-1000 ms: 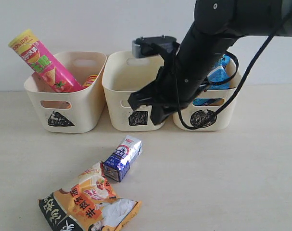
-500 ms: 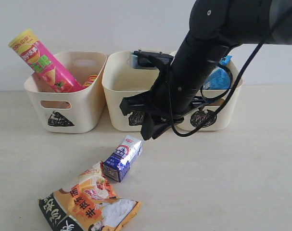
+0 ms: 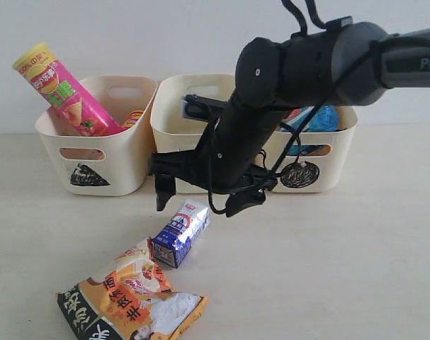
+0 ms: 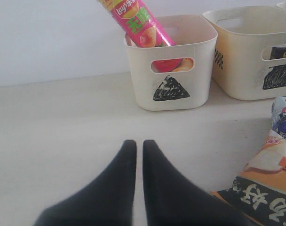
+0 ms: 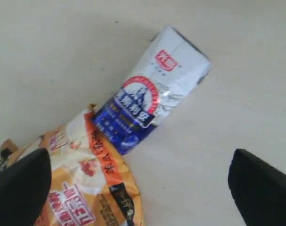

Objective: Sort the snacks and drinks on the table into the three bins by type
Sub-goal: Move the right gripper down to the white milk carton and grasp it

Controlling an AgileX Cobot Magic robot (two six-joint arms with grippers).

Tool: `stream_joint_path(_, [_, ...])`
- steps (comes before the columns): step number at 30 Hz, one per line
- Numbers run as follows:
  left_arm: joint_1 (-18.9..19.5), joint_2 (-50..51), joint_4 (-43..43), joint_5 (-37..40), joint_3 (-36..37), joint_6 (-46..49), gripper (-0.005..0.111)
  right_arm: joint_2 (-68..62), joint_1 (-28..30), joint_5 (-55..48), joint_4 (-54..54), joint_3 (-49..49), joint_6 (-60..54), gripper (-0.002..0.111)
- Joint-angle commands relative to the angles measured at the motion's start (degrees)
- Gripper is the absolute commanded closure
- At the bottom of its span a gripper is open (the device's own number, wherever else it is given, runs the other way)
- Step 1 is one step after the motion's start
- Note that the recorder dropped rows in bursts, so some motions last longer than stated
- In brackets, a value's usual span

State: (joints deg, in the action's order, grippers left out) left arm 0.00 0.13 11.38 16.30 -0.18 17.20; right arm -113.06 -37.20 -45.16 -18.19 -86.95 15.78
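The slim blue, white and silver carton (image 3: 181, 232) (image 5: 150, 106) lies flat on the table (image 3: 342, 269), touching the orange-black-white bag (image 3: 133, 297) (image 5: 81, 188). My right gripper (image 3: 202, 198) (image 5: 140, 157) hovers wide open just above the carton, holding nothing. The pink tube (image 3: 62, 88) (image 4: 138, 21) and a yellow-orange tube (image 3: 133, 117) lean in the triangle bin (image 3: 94, 152) (image 4: 171, 70). A blue packet (image 3: 321, 117) sits in the circle bin (image 3: 335, 166). My left gripper (image 4: 139, 143) is shut and empty, well above bare table.
The square bin (image 3: 173, 127) (image 4: 246, 56) stands between the other two, partly behind my right arm; something dark shows through its handle slot (image 4: 280, 51). A pale wall runs behind the bins.
My right arm has swung down and to the left, away from the circle bin, to above the carton, with its fingers spread open. The items on the table have not moved.
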Motion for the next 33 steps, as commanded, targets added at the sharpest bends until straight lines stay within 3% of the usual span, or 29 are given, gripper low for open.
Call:
stream_joint_path(1, [0.0, -0.1, -0.1, -0.2, 0.2, 0.2, 0.102, -2.4, -0.1, -2.3, 6.0, -2.7, 11.7, 0.015])
stream_joint_path(14, [0.0, -0.1, -0.1, -0.2, 0.2, 0.3, 0.102, -10.8, -2.8, -0.7, 12.1, -12.5, 25.4, 0.015])
stream_joint_path(28, [0.0, -0.1, -0.1, -0.2, 0.2, 0.3, 0.102, -17.1, -2.8, 5.2, 10.2, -13.2, 25.5, 0.016])
stream_joint_path(30, [0.0, -0.1, -0.1, -0.2, 0.2, 0.3, 0.102, -17.4, -2.8, 5.4, 10.2, -13.2, 25.5, 0.022])
stream_joint_path(33, [0.0, -0.1, -0.1, -0.2, 0.2, 0.3, 0.102, -17.5, -2.8, 5.0, 10.4, -13.2, 25.5, 0.044])
